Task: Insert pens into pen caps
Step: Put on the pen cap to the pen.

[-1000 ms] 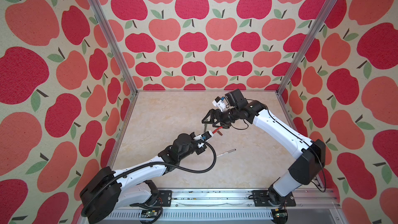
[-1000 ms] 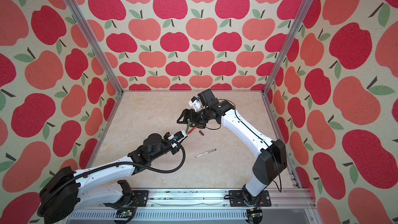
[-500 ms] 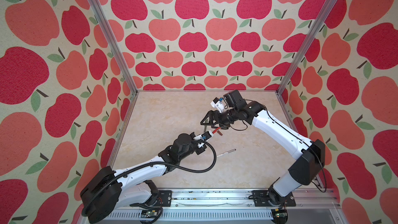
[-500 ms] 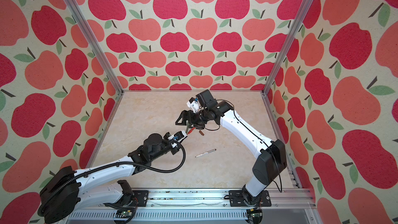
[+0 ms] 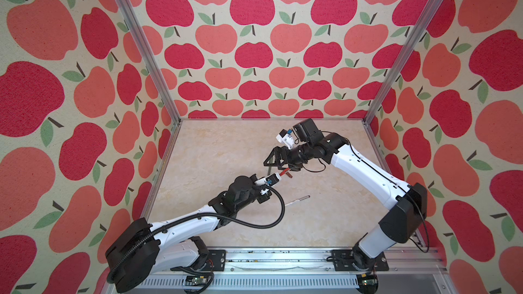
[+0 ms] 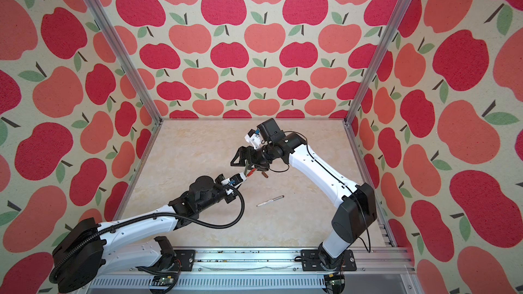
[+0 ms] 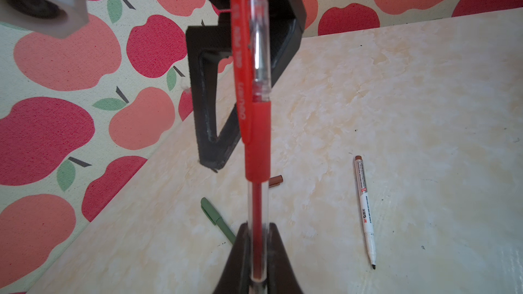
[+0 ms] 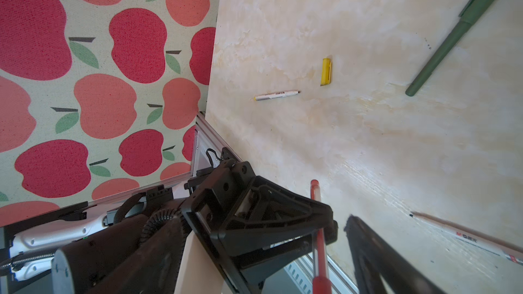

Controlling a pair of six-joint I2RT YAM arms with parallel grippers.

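Red pen [image 7: 256, 142], clenched in left tool [image 7: 257, 229], right tool [image 5: 281, 165] released, far from table [image 5: 226, 148] edges

Bright, even light; soft shadows (near objects blurred).

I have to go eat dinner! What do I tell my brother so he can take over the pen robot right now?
Left gripper: shut on the red pen, held above the table; it looks capped.
Right gripper: open, jaws around that pen's cap end.
On the table: green pen, seemingly capped; yellow pen and yellow cap apart; brown-tipped pen and brown cap apart.
Done: red and green, apparently.
Left: put red down, cap yellow and brown.
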